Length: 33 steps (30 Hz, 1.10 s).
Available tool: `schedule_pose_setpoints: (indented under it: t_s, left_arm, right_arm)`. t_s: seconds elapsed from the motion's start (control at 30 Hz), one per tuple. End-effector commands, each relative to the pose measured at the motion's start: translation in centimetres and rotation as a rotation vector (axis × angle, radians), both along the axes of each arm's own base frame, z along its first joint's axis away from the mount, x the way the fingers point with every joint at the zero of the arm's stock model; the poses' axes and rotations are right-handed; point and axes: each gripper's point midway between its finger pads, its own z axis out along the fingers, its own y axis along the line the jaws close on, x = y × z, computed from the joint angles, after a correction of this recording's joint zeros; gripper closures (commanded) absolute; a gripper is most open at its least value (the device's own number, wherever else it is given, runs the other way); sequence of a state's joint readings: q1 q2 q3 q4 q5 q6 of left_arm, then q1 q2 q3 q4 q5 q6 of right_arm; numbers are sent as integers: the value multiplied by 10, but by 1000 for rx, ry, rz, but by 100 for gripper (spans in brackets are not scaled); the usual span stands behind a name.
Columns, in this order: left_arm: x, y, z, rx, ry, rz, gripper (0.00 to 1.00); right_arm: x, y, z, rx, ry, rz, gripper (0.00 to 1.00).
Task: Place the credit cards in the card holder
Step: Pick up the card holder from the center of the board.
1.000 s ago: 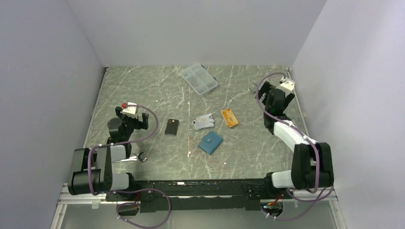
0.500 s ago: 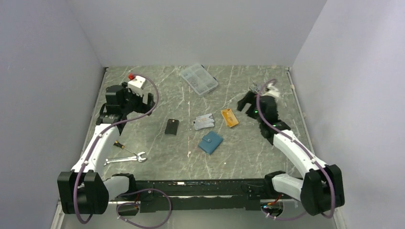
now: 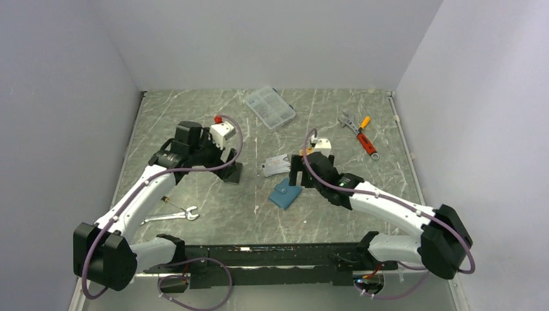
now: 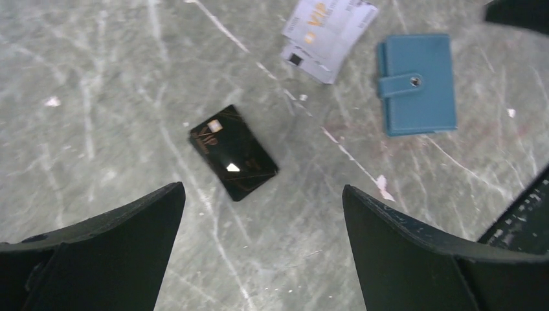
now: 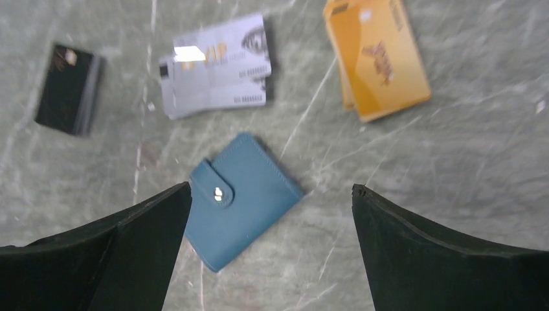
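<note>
The teal card holder (image 3: 282, 194) (image 4: 417, 84) (image 5: 243, 197) lies closed on the marble table, its snap tab fastened. Behind it lie overlapping silver-grey credit cards (image 3: 276, 164) (image 4: 329, 29) (image 5: 217, 65). To their right lie orange-gold credit cards (image 5: 379, 58), mostly hidden behind the right arm in the top view. My right gripper (image 3: 299, 173) (image 5: 270, 186) hovers open just over the holder's right edge, empty. My left gripper (image 3: 223, 159) (image 4: 262, 188) hangs open above the table, near a flat black credit card (image 4: 233, 152) (image 5: 68, 89).
A clear compartment box (image 3: 269, 107) sits at the back centre. An adjustable wrench (image 3: 347, 120) and orange-handled tools (image 3: 366, 137) lie at the back right. A silver wrench (image 3: 172, 216) and a small screwdriver (image 3: 165, 200) lie front left. Grey walls enclose three sides.
Both arms have swung in from the table's outer sides toward the middle: the left to the black credit card, the right to the card holder. Both grippers stay open.
</note>
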State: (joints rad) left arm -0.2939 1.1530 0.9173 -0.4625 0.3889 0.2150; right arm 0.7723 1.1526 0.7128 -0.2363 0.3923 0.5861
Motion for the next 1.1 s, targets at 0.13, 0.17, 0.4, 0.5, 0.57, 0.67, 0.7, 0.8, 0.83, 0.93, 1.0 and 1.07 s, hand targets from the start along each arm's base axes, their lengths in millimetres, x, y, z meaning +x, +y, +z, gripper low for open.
schedule_pose_setpoints:
  t_s: [0.13, 0.17, 0.4, 0.5, 0.57, 0.67, 0.7, 0.8, 0.83, 0.93, 1.0, 1.07]
  left_arm:
    - [-26, -40, -17, -52, 98, -93, 1]
    - [-29, -43, -19, -51, 108, -96, 1]
    - [-43, -56, -24, -83, 174, -110, 1]
    - [-45, -58, -30, -86, 196, -101, 1]
    - [-44, -58, -34, -84, 209, -86, 1]
    - [-45, -63, -38, -85, 224, -92, 1]
    - [-47, -67, -40, -81, 229, -104, 1]
    - [-54, -79, -47, -66, 246, -144, 1]
    - [-56, -83, -50, -63, 254, -158, 1]
    - [-60, -95, -63, -50, 290, -194, 1]
    - [-61, -100, -70, -38, 316, -208, 1]
    - [-61, -105, -78, -27, 343, -218, 1]
  right_arm:
    - [-16, 24, -57, 14, 152, 47, 5]
    - [-15, 26, -58, 11, 154, 56, 5]
    - [5, 37, -65, 20, 164, 103, 10]
    - [12, 35, -71, 28, 185, 109, 16]
    - [13, 36, -76, 29, 203, 120, 18]
    - [8, 37, -86, 17, 248, 124, 22]
    - [3, 37, -91, 18, 260, 131, 23]
    - [-11, 32, -101, 39, 288, 122, 31]
    - [-15, 30, -103, 52, 295, 114, 36]
    - [-34, 23, -114, 90, 326, 83, 57]
    - [-47, 17, -121, 106, 352, 62, 66]
    - [-57, 13, -124, 127, 367, 34, 73]
